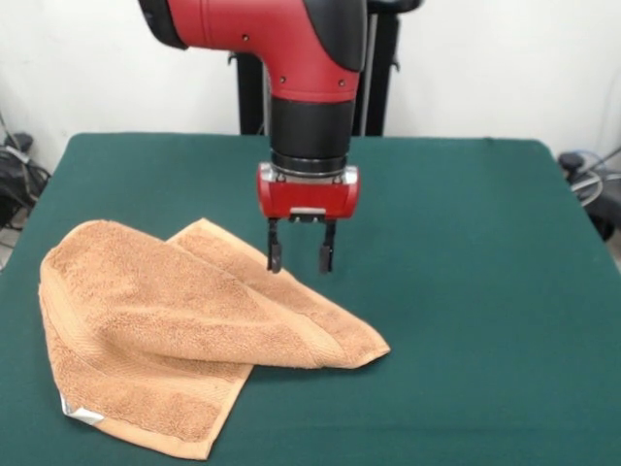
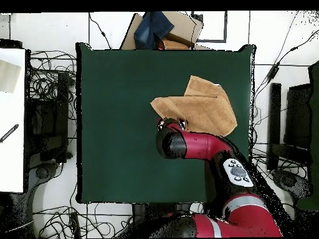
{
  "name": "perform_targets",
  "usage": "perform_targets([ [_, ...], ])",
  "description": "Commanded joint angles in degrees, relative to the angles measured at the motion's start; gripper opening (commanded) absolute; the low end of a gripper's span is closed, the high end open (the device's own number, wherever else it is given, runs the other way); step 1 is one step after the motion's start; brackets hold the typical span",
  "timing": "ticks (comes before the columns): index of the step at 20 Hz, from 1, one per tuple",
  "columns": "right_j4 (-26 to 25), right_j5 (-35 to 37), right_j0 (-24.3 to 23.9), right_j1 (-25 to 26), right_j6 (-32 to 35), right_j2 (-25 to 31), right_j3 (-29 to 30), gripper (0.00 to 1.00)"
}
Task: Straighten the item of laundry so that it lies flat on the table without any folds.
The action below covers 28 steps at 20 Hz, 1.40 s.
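While the tool (image 1: 301, 258) hangs apart-fingered, the folded towel (image 1: 184, 325) lies diagonally.

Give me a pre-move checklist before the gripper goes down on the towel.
1. Gripper open: ok, the fingers stand apart with nothing between them.
2. Gripper over the towel: ok, it hangs above the folded flap's far edge.
3. Fingers touching cloth: cannot tell; the tips look just above it.
4. Towel flat: not ok, one part is folded over the rest, and a corner points toward bare table.
5. Room to spread: ok, open table lies beside the towel.
6. White label visible: ok, at the near edge.
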Motion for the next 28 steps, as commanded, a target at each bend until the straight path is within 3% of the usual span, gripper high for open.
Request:
perform_targets([
  [1,-3.16,-0.56,-1.11,7.19,3.92,1.51,-3.78,1.0],
  [12,-3.39,-1.2,1.18,10.14,4.98,0.23,-7.41,1.0],
  [22,-2.01,-0.7,3.6,15.53,4.6,-0.15,-14.73,1.0],
  [23,-2.4,-0.26,2.96,15.67,4.02,0.63,-14.82,0.0],
  [28,-3.79,-2.62,0.81,15.74,3.67,2.94,-13.81,0.0],
])
